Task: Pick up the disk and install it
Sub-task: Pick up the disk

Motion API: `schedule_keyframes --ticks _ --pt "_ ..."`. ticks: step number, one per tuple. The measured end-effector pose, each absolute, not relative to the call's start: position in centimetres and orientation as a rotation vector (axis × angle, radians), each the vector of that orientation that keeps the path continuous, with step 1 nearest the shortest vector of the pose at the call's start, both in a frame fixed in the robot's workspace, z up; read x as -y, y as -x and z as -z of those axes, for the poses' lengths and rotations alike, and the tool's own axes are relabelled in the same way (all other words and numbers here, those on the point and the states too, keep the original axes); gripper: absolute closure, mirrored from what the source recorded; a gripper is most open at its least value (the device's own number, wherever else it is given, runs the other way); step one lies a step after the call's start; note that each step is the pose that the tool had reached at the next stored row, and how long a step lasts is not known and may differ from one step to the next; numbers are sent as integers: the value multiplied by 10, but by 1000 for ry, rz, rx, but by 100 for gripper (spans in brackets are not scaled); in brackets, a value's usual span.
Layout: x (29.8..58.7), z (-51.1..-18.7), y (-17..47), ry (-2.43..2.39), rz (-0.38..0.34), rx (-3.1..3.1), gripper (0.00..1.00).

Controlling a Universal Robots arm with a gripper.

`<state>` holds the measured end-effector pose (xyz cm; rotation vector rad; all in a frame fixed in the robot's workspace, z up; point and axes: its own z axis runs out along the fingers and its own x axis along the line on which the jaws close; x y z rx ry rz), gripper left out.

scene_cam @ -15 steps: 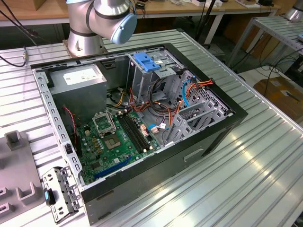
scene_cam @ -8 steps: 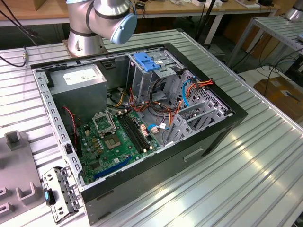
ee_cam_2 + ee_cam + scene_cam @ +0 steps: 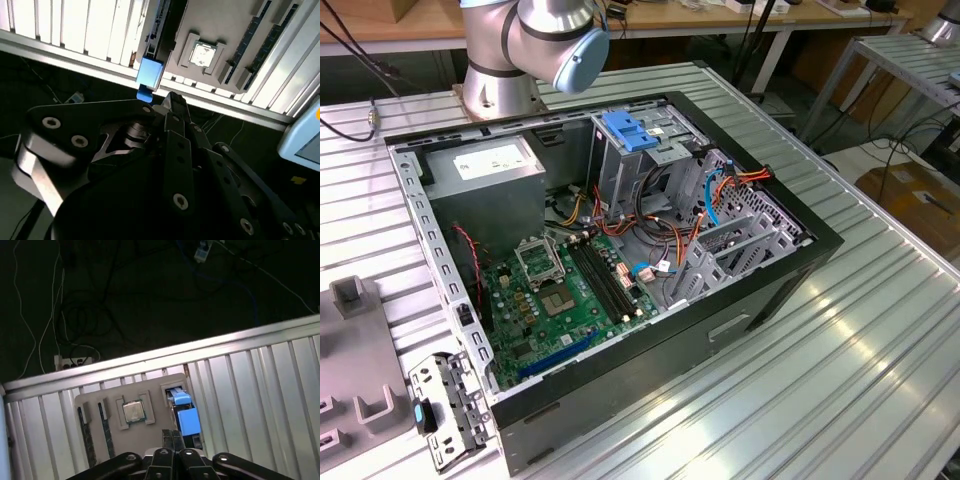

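Barely started tbh: the gripper [image 3: 173, 434] has its jaws pinched shut on nothing, and the disk [image 3: 186, 419] sits in the grey tray [image 3: 147, 437] just past the jaws (nothing installed yet).

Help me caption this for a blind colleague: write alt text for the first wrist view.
The closed gripper sits close beside the blue-framed disk, which stands in a slot of a grey tray. The tray also holds a processor chip and two memory sticks, on a ribbed metal table with a dark, cable-strewn floor beyond.
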<state>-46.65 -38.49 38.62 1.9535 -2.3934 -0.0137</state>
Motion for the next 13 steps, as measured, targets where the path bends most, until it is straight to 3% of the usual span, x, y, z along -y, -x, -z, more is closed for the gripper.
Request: schedule_keyframes --ticks 13 --pt "385 -386 466 -2173 6 2195 89"
